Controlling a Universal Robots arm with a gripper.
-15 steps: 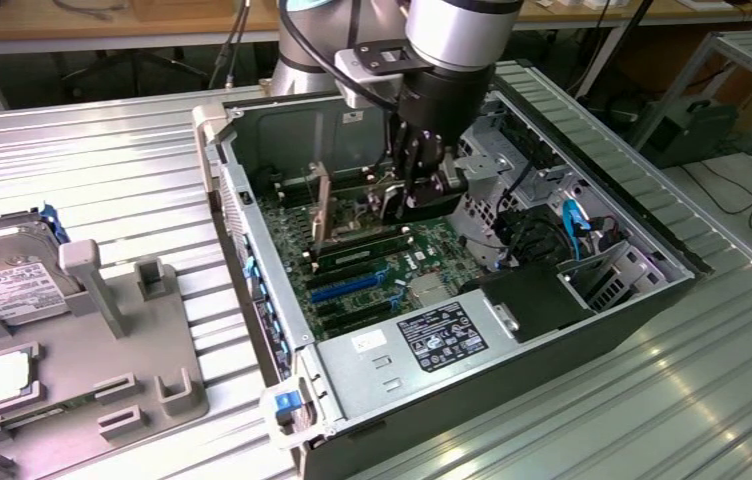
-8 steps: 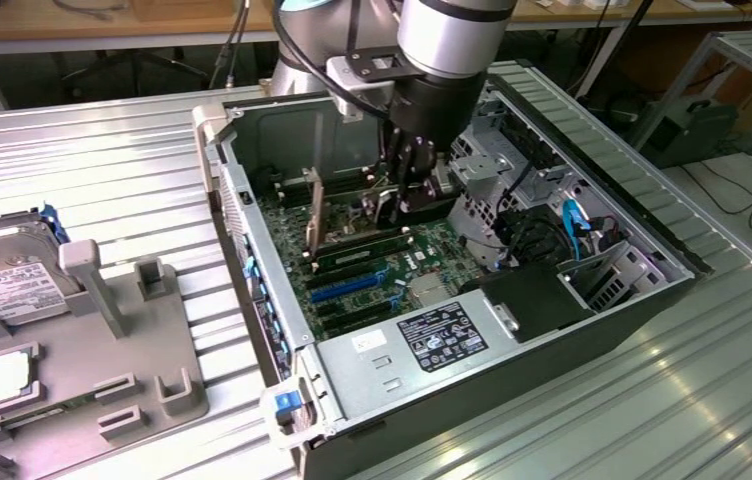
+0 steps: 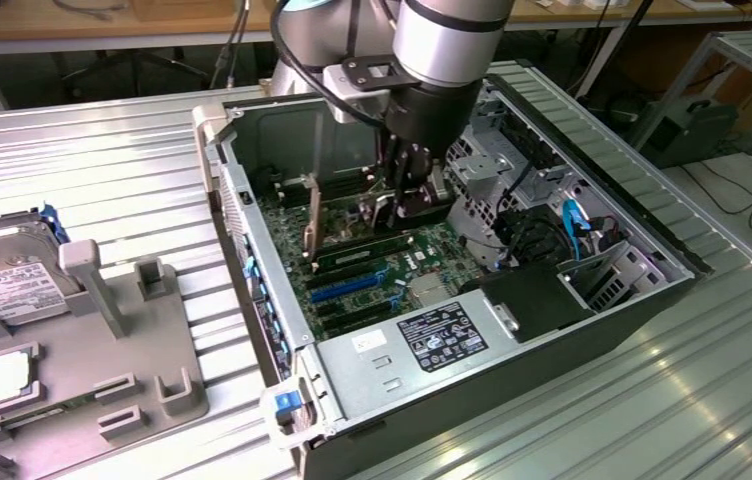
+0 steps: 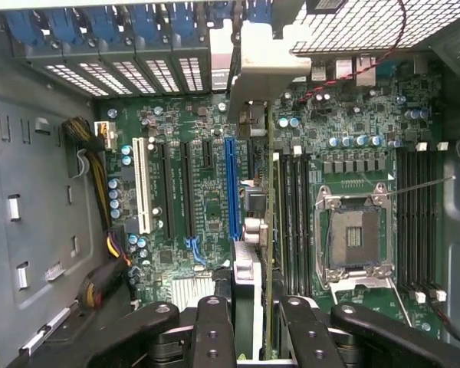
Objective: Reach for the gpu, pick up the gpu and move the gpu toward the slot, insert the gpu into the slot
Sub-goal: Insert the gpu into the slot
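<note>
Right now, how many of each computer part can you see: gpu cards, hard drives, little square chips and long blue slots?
gpu: 1
hard drive: 1
processor chip: 1
long blue slot: 1
Total: 4
</note>
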